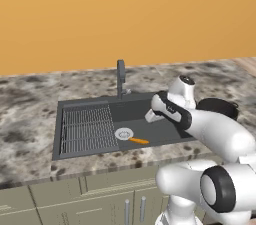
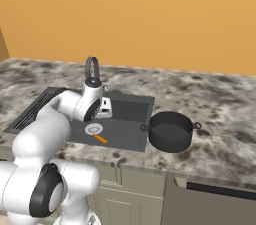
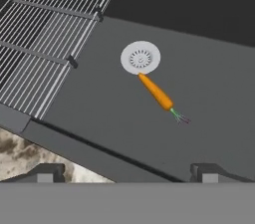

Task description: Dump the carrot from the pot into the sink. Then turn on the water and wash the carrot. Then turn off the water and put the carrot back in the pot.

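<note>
Fingertips mostly cut off at the bottom of the hand view; the gripper (image 3: 127, 175) shows in both base cameras. The carrot (image 3: 156, 91) lies on the sink (image 3: 209, 88) floor ahead of the gripper, its tip touching the drain (image 3: 140, 57). Jaws spread wide, nothing between them, touching nothing. The pot (image 2: 170, 130) sits on the counter beside the sink.

Chunky glossy white arm (image 1: 215, 131) with rounded links, black bands at the joints (dark little fingertips (image 3: 46, 172) too).
</note>
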You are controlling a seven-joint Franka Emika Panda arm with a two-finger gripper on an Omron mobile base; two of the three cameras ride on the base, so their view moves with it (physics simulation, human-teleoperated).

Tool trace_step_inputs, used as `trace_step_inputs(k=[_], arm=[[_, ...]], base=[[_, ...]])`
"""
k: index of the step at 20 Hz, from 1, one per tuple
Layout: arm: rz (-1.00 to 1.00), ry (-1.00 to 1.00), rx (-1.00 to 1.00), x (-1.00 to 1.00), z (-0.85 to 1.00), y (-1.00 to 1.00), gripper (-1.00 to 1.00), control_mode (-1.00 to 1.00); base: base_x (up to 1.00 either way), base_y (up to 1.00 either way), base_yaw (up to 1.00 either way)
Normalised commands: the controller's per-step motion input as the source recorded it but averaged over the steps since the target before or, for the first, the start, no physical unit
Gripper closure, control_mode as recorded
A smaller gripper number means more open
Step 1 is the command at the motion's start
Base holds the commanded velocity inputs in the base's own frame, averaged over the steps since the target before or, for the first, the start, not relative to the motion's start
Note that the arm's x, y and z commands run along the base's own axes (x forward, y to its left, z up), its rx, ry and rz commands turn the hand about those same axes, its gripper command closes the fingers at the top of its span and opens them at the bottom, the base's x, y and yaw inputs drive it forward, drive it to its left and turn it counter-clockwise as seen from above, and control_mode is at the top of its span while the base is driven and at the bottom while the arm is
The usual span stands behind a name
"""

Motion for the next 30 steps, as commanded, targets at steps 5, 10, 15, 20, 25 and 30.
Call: trace_step_inputs(k=[5,10,15,20,25,30], arm=[[0.0,0.07,0.0,0.08,-0.17,0.0,-1.0,-1.0],[0.02,0.11,-0.01,0.13,-0.2,0.01,-1.0,-1.0],[0.02,0.1,-0.04,0.18,-0.17,0.11,-1.0,-1.0],[0.03,0.03,-0.06,0.13,-0.19,0.11,-1.0,-1.0],[0.05,0.0,-0.04,0.0,-0.23,0.01,-1.0,-1.0],[0.04,0.0,-0.02,0.0,-0.25,0.0,-1.0,-1.0]], base=[[0.0,0.0,0.0],[0.0,0.0,0.0],[0.0,0.0,0.0],[0.0,0.0,0.0],[0.0,0.0,0.0],[0.0,0.0,0.0]])
